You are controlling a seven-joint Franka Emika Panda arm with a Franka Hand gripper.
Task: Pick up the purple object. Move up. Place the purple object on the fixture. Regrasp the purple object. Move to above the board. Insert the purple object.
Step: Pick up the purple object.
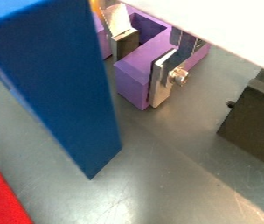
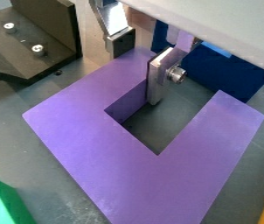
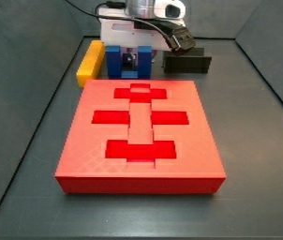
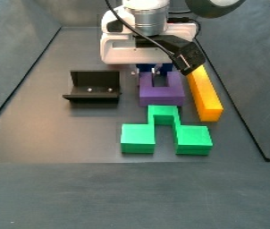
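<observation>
The purple object lies on the floor between the fixture and the yellow bar. My gripper is down on it. In both wrist views the fingers straddle one arm of the U: one finger stands in the notch, the other outside it. The purple object rests on the floor. My gripper is closing on the arm of the U. The red board lies in front.
A tall blue block stands close beside the gripper. A yellow bar lies next to the purple object. A green block lies just in front of it. The fixture also shows in a wrist view.
</observation>
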